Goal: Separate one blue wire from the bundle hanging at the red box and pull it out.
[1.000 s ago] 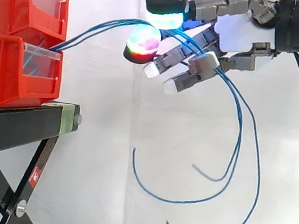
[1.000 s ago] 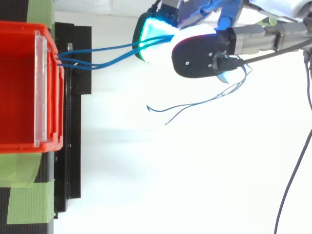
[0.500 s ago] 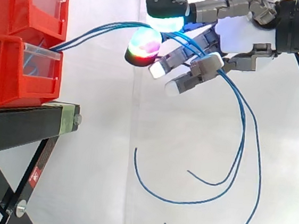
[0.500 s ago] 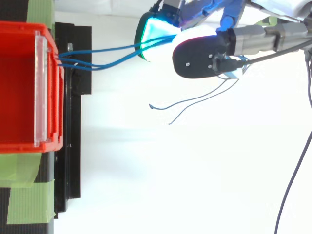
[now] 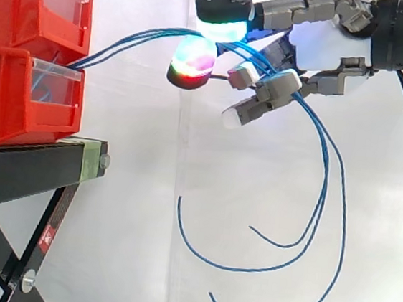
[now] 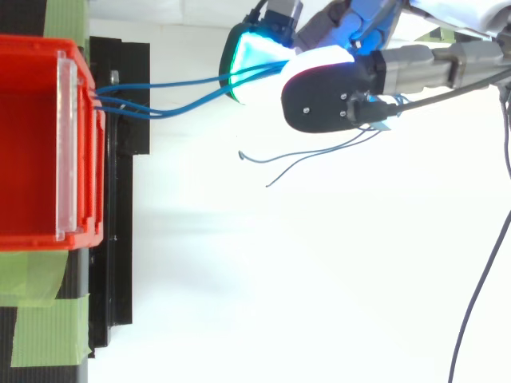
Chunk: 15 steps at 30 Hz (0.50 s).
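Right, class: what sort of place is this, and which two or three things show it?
Probably a robotics lab test rig: a robot hand holds blue wires running from red bins on a black stand, all before a plain white curtain.

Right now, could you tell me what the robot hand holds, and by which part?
The robot hand pinches the blue wires mid-length between its glowing fingertips.
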{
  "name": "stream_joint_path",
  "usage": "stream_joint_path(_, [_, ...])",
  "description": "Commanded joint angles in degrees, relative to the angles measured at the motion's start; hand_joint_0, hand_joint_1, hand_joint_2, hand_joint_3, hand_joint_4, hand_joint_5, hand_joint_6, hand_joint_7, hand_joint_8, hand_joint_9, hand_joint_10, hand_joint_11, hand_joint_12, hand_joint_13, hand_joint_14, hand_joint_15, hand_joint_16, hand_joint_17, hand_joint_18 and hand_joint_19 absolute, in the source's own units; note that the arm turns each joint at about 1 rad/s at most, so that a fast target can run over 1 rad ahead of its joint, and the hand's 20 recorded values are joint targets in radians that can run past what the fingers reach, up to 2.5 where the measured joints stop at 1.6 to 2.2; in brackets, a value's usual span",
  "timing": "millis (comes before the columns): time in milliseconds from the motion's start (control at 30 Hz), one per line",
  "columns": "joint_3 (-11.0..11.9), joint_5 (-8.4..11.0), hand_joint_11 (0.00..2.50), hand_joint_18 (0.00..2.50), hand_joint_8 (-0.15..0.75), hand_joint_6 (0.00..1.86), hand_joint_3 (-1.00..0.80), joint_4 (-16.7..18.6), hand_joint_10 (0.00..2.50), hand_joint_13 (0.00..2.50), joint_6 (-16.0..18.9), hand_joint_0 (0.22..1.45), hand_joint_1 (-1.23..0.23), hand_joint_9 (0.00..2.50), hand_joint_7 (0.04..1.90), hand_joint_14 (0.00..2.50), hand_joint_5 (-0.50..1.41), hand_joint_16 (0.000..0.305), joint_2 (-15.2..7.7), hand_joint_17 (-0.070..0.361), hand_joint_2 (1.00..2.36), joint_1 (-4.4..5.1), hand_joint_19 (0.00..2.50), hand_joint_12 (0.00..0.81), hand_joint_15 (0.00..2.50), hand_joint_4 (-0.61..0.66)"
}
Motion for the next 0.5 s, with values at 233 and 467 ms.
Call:
stream_joint_path(233, [0.0,-0.16,1.17,0.75,0.393,0.86,-0.17,-0.3,0.02,1.57,0.3,0.62,-0.63,1.2,0.81,0.02,-0.19,0.059,0.0,0.133,1.02,-0.24,0.37,0.412,1.36,0.21])
stream_joint_path(467, [0.6,-0.25,1.17,0.74,0.376,0.86,-0.18,-1.0,0.02,1.54,0.5,0.62,-0.67,1.18,0.82,0.02,-0.19,0.057,0.0,0.128,1.02,-0.42,0.39,0.398,1.38,0.2])
